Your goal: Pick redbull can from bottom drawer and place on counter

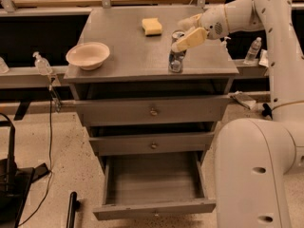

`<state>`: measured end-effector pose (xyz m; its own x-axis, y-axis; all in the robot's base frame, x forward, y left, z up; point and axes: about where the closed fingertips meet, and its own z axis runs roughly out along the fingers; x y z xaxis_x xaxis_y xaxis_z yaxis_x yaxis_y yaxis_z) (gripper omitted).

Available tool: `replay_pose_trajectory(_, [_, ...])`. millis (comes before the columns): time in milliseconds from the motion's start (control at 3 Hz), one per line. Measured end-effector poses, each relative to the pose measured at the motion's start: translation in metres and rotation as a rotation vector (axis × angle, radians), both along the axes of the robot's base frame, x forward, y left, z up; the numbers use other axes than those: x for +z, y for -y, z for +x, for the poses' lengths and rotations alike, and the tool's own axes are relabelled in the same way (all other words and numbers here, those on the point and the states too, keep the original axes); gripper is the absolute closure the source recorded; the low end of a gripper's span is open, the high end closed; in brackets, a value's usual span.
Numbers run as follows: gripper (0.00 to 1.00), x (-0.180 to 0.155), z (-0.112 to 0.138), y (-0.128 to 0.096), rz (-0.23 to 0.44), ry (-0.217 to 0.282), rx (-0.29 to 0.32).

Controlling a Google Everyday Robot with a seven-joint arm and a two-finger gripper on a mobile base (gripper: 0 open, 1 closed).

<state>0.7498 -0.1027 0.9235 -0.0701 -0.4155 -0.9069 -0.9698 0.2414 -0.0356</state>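
The redbull can (176, 61) stands upright on the grey counter (128, 51), near its front right edge. My gripper (176, 35) reaches in from the right and sits around the top of the can, with one finger behind it and one in front, wide open. The bottom drawer (154, 209) is pulled open below and shows nothing inside. The two drawers above it are closed.
A cream bowl (88, 55) sits at the counter's front left and a yellow sponge (151, 26) at its back middle. Clear bottles stand on the side ledges at the left (42, 63) and right (251, 50). My white base (251, 175) stands right of the open drawer.
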Motion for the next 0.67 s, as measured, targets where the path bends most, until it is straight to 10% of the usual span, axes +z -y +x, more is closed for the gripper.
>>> replay_pose_trajectory(667, [0.0,0.027,-0.003,0.02,0.053,0.082,-0.025])
